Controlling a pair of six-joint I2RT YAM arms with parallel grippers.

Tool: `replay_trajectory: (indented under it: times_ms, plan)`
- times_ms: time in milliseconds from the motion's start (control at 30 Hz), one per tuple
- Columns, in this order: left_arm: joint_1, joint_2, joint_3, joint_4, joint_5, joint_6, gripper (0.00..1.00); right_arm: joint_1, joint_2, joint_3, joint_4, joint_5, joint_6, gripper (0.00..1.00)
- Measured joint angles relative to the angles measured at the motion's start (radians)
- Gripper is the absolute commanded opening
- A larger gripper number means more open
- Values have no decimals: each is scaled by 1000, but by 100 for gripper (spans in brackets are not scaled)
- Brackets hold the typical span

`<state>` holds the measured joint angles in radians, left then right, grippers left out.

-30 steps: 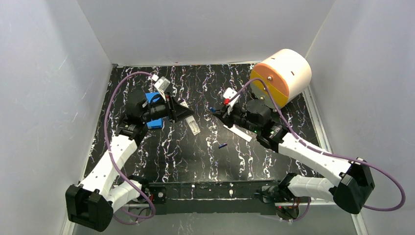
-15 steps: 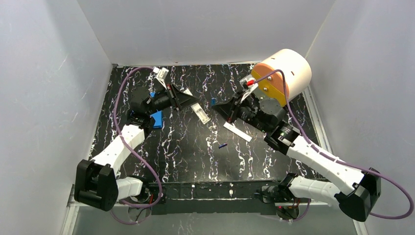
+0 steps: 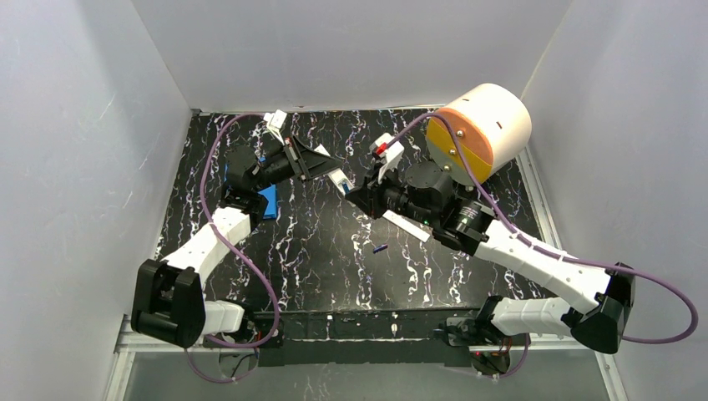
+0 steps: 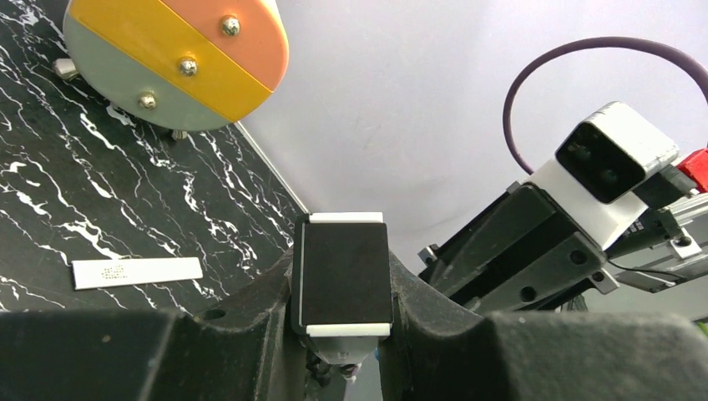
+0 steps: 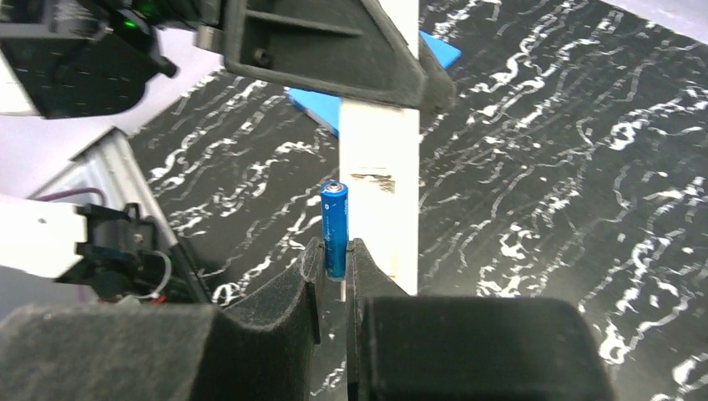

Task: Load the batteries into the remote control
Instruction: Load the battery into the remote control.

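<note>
My left gripper (image 3: pixel 326 168) is shut on the remote control (image 3: pixel 339 180), a slim white bar held above the table's back middle. In the left wrist view the bar (image 4: pixel 344 271) shows end-on with a dark face between my left gripper's (image 4: pixel 342 327) fingers. My right gripper (image 3: pixel 352 193) is shut on one blue battery (image 5: pixel 335 224), upright between the fingers of that gripper (image 5: pixel 335 253), right beside the white bar (image 5: pixel 380 184); I cannot tell if they touch. The second battery (image 3: pixel 379 248) lies on the table.
A flat white strip (image 3: pixel 407 226) lies on the table under the right arm, also in the left wrist view (image 4: pixel 138 272). A blue pad (image 3: pixel 268 203) lies at the left. The cream-and-orange drum (image 3: pixel 482 129) stands at the back right. White walls surround the marbled black table (image 3: pixel 317 276).
The left gripper carried the remote a little farther back and right. The right gripper swung left and up with its battery, ending right beside the remote's free end.
</note>
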<state>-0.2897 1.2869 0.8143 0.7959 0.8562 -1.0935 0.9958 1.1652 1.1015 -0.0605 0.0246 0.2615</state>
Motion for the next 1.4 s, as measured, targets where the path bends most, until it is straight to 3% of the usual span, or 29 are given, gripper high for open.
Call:
replay_trajectory:
  times_ms: [267, 900, 1400]
  plan:
    - [0, 1, 0, 12, 0, -36, 6, 33, 15, 23, -65, 98, -87, 1]
    - [1, 8, -1, 12, -2, -52, 5, 34, 53, 30, -12, 120, -117, 6]
    - [8, 15, -1, 20, -5, -95, 5, 34, 51, 14, 11, 125, -116, 27]
